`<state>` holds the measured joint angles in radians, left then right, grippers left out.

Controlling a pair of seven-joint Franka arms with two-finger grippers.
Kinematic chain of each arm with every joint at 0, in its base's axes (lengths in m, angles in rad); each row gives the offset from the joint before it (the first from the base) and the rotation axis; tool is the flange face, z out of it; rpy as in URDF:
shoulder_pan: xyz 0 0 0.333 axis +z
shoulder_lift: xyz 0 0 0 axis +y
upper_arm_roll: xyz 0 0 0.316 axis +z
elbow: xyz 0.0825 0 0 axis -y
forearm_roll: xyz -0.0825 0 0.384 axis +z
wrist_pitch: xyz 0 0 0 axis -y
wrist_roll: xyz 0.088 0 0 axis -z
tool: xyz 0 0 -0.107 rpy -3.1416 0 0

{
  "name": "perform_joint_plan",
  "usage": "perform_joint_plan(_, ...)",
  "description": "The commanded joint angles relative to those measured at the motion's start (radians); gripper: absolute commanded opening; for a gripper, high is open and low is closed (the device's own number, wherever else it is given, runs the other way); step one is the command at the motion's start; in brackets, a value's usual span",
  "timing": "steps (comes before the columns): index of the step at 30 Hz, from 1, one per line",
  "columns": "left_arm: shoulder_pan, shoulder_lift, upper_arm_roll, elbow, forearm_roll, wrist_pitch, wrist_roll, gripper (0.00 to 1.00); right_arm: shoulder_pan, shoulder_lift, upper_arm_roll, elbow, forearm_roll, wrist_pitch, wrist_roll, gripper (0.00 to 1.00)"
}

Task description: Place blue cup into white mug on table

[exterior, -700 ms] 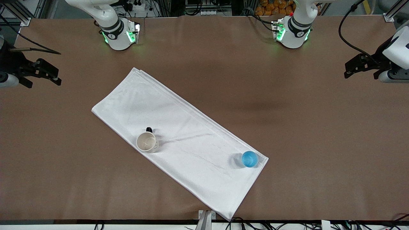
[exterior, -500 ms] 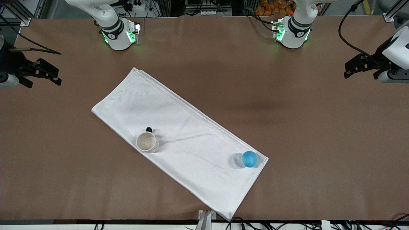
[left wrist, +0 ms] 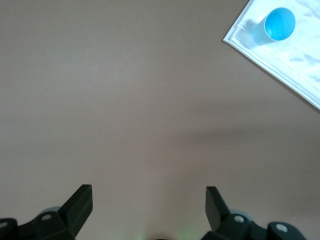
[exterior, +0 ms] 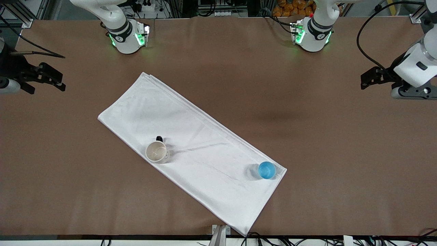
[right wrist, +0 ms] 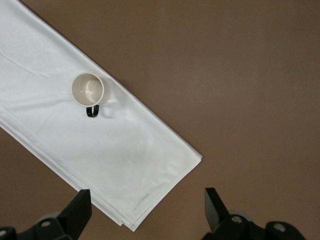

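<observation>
The blue cup (exterior: 266, 170) stands upright on a corner of the white cloth, toward the left arm's end; the left wrist view shows the blue cup (left wrist: 279, 24) far from the fingers. The white mug (exterior: 156, 151) stands upright on the same cloth toward the right arm's end, its black handle pointing away from the front camera. The mug (right wrist: 88, 89) is empty in the right wrist view. My left gripper (exterior: 366, 79) (left wrist: 149, 200) hangs open over bare table. My right gripper (exterior: 61, 82) (right wrist: 148, 202) waits open over the table's other end.
A long folded white cloth (exterior: 205, 160) lies diagonally across the middle of the brown table (exterior: 341, 153). Both arm bases (exterior: 126, 37) stand along the edge farthest from the front camera. Cables run along the nearest edge.
The left arm has turned and carried its gripper a little toward the middle of the table. The right arm, cup and mug have not moved.
</observation>
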<state>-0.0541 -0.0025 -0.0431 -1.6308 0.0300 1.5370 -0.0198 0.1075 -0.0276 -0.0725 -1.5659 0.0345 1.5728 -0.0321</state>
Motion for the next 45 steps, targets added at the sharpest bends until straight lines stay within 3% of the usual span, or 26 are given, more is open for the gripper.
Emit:
perform_joint_plan(1,-0.004,0.064,-0.006,0.028,0.022,-0.014,-0.009,1.0,-0.002,-0.012,-0.004,-0.006,0.012,-0.007,-0.019,1.0)
perform_joint_plan(15,-0.046,0.249,-0.043,0.088,-0.05,0.164,-0.281,1.0,0.02,-0.008,0.004,-0.077,0.018,0.035,-0.014,1.0)
perform_joint_plan(31,-0.09,0.389,-0.046,0.124,-0.05,0.331,-0.371,1.0,0.216,0.038,0.002,-0.266,0.016,0.289,0.182,1.0)
perform_joint_plan(45,-0.151,0.515,-0.046,0.137,-0.05,0.526,-0.511,1.0,0.342,0.196,0.002,-0.427,0.008,0.647,0.322,1.0)
